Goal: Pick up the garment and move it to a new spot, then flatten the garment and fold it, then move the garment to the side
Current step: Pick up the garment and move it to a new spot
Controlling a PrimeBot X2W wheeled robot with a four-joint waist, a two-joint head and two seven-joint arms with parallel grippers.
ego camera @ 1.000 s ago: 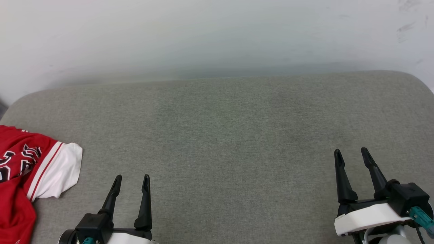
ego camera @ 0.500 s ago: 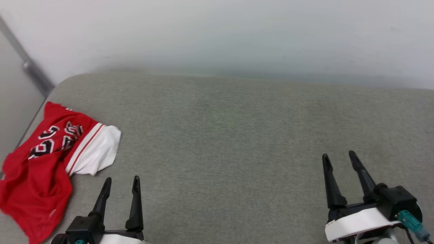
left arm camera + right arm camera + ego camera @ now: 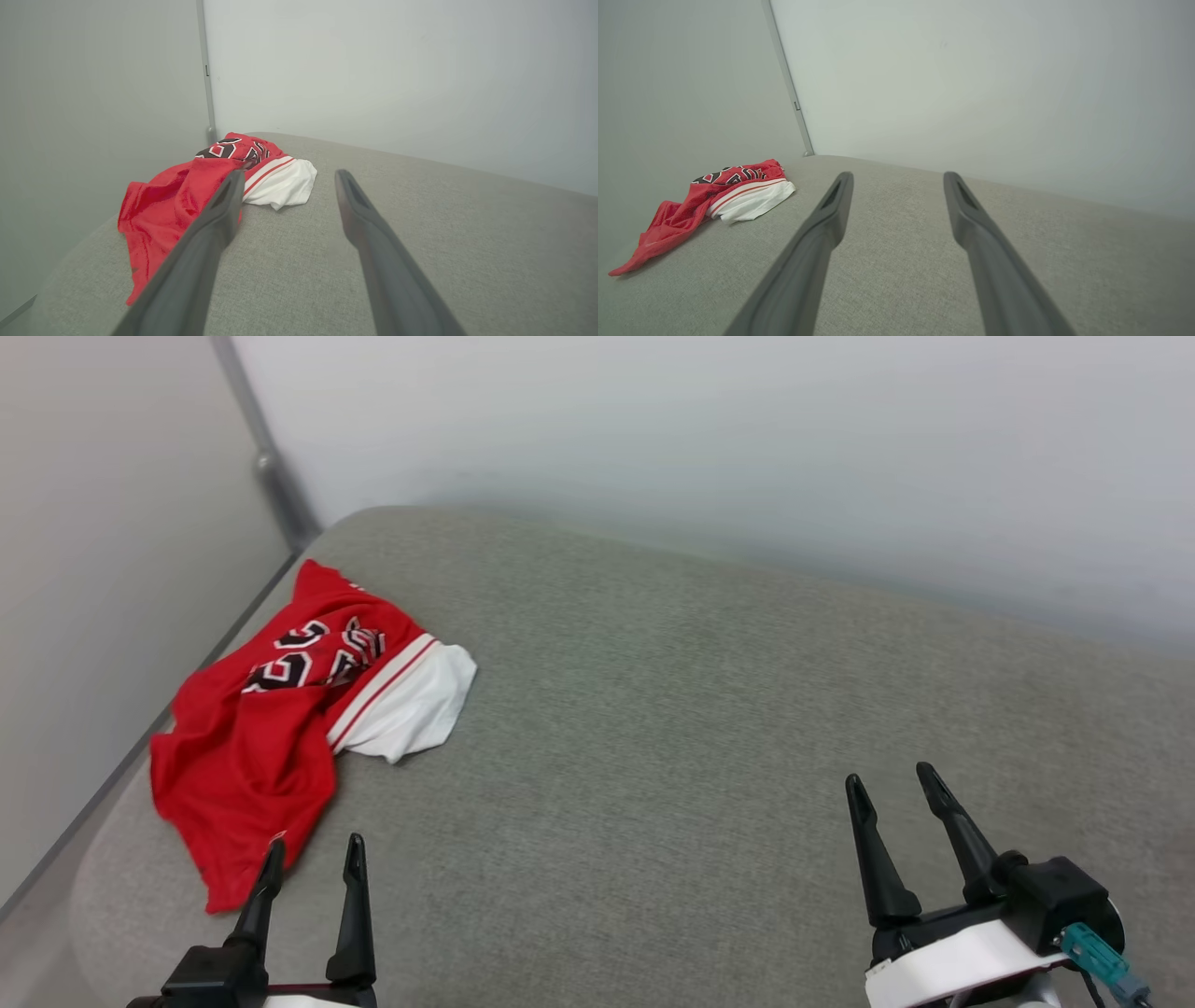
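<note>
The garment (image 3: 280,728), a red jersey with a white sleeve and black lettering, lies crumpled at the left end of the grey fabric surface (image 3: 672,709), near the corner of two walls. The left wrist view has the garment (image 3: 177,200) just beyond and left of my fingers, and in the right wrist view the garment (image 3: 714,196) lies far off to the left. My left gripper (image 3: 313,849) hovers open at the jersey's near hem, with nothing between its fingers. Far to the right, my right gripper (image 3: 892,784) is open and empty.
A pale wall (image 3: 709,439) runs behind the surface and a second wall (image 3: 103,541) closes the left side, with a grey vertical strip (image 3: 266,457) in the corner. The surface's rounded left edge (image 3: 103,859) drops off beside the jersey.
The whole head view has swung left, bringing the garment and the left wall further into the picture. Both grippers stay open, and the jersey lies as it did.
</note>
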